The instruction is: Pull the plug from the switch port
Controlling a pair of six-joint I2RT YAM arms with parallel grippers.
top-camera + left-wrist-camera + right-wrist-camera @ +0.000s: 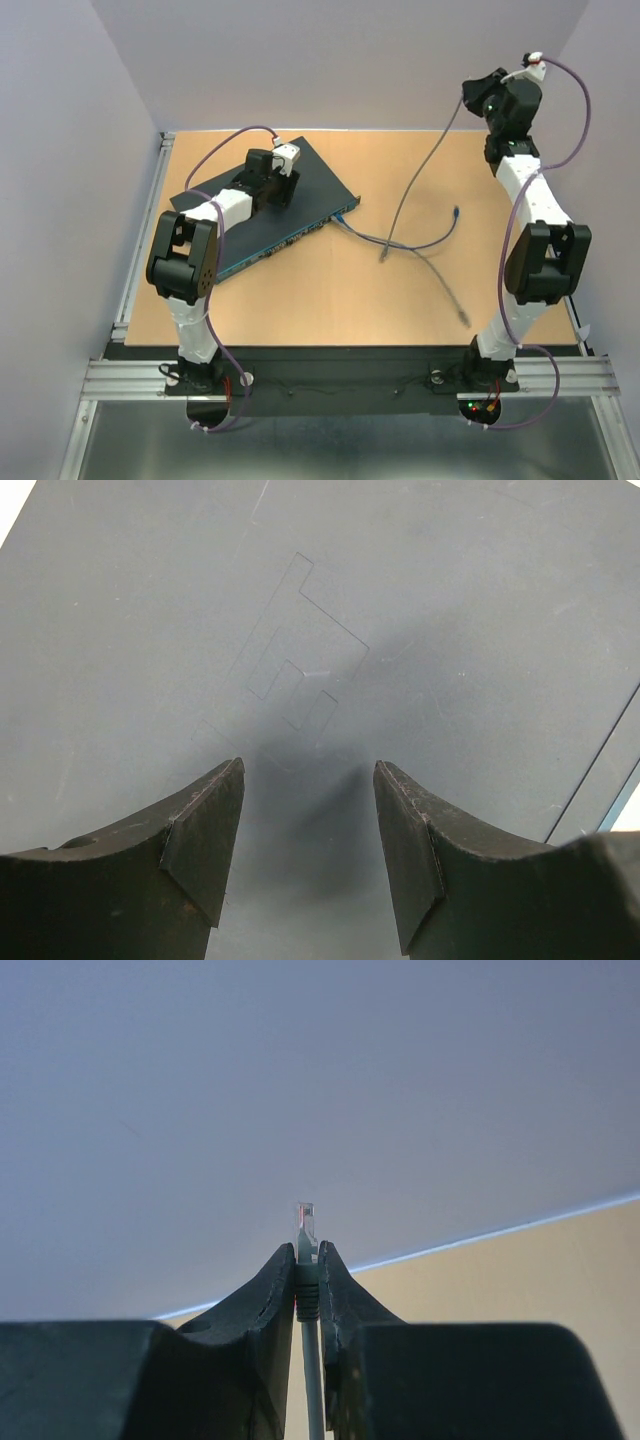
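I'm holding my left gripper [308,770], jaws spread and empty, over the switch [312,178] near the desk's [300,300] far left corner. Above the far right corner, my right gripper [307,1252] is clenching the plug [305,1218], apparently already out, with its cable [420,170] dangling. I judge that lowering and releasing it comes next.

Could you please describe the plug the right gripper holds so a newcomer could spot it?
Find the right arm, raised over the table's far right corner. Its gripper pinches a clear plug on a grey cable, the only cable end held aloft.
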